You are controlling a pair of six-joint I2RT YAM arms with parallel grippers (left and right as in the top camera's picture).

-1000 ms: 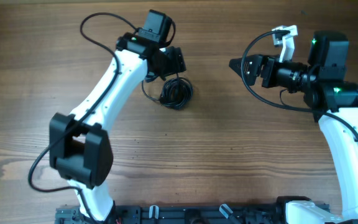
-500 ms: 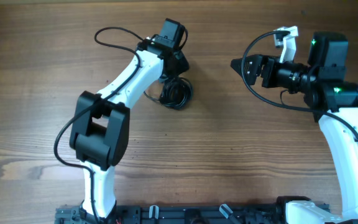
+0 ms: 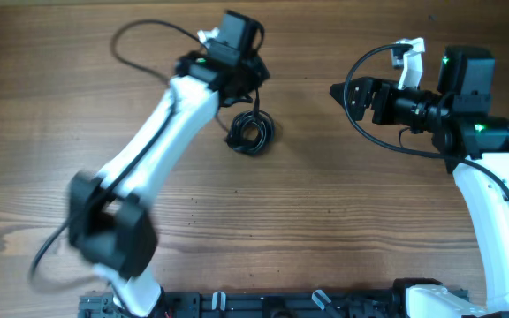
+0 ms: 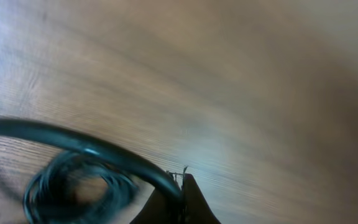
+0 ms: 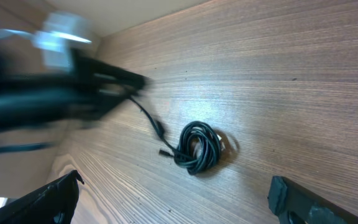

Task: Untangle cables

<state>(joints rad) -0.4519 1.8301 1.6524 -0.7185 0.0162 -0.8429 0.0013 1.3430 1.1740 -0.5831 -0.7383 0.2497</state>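
On the desk (image 3: pixel 325 221), in the far half and roughly midway between the left and right edges: the cables (image 3: pixel 250 134), wound into a small, tight black coil flat on the wood. From the coil, one thin strand up toward the far edge, straight to the left gripper (image 3: pixel 253 87).

As for the left gripper: pressed together, pinching that strand at the tips. In the left wrist view, dark fingers (image 4: pixel 191 205) closed to a single point at the bottom of the frame, the black cord arching out of them to the left, the blurred coil (image 4: pixel 79 190) just beneath. Hangs over the desk just beyond the coil, on its far-edge side. Left arm (image 3: pixel 162 132) smeared in the overhead view, stretched from the near edge toward the middle of the far edge.

As for the right gripper (image 3: pixel 341 92): spread wide, holding nothing. Points toward the left edge, about as close to the far edge as the left gripper, well apart from the coil. In the right wrist view, the same gripper (image 5: pixel 176 180) with one finger at each lower corner of the frame, bare wood between them.

Also in the right wrist view: the coil (image 5: pixel 199 146) on the wood, a small plug (image 5: pixel 159 130) partway along the lifted strand, a second short end (image 5: pixel 165 152) sticking out just beside the coil.
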